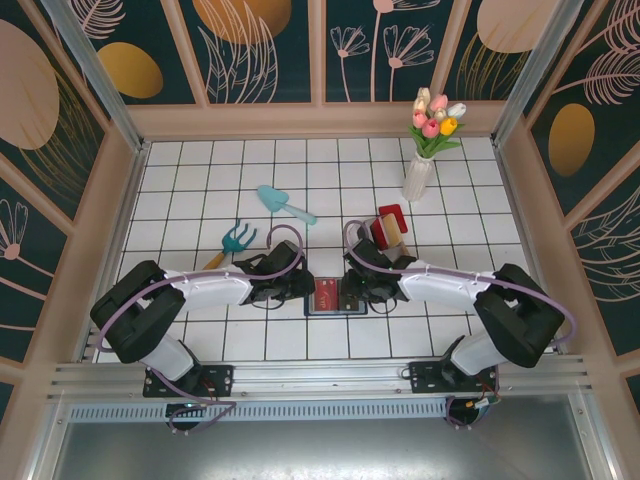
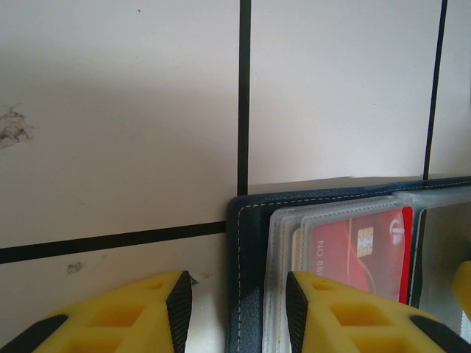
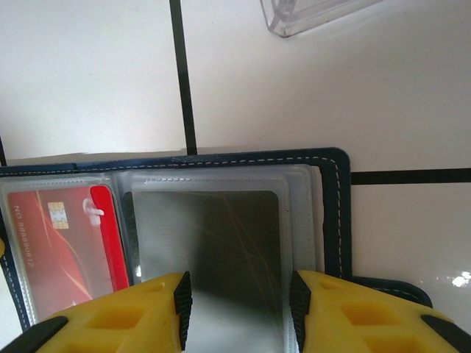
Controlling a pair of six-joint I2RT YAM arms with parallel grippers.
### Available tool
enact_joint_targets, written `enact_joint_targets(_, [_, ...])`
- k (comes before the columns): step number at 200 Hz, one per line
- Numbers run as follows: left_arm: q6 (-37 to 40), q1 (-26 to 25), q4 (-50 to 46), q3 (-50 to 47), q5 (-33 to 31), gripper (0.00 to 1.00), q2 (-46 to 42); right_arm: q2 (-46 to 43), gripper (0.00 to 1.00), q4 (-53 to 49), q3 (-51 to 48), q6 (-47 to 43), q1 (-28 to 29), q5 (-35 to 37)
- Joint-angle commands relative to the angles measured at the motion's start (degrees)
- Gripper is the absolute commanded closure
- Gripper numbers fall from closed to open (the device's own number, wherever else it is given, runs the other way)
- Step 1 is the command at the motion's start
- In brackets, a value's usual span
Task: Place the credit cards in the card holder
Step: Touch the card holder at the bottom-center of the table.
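The navy card holder (image 1: 329,297) lies open on the tiled table between both grippers. A red credit card (image 2: 360,250) sits in its left clear sleeve, with a tan card edge (image 2: 296,246) showing behind it. A black card (image 3: 213,235) lies in the right sleeve. My left gripper (image 2: 237,290) is open, its jaws straddling the holder's left edge (image 2: 246,257); the right pad rests over the sleeves and the left pad stands clear of the leather. Over the black card, my right gripper (image 3: 239,290) is open with nothing pinched between its jaws.
A clear plastic rack (image 1: 388,232) with red and tan cards stands just behind the right gripper; its corner (image 3: 309,15) is close ahead. A vase of tulips (image 1: 420,170) stands at the back right. A teal trowel (image 1: 285,203) and a teal rake (image 1: 236,240) lie behind the left arm.
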Motion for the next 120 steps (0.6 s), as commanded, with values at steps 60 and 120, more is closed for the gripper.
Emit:
enact_joint_targets(60, [-0.2, -0.2, 2.2, -0.9, 2.6, 0.62, 2.3, -1.6, 0.58, 1.8, 1.8, 1.7, 0.2, -1.8])
enact_joint_targets(120, [0.2, -0.1, -3.1, 2.6, -5.1, 0.53, -1.9, -13.4, 0.57, -11.7, 10.6, -7.8, -6.8, 12.4])
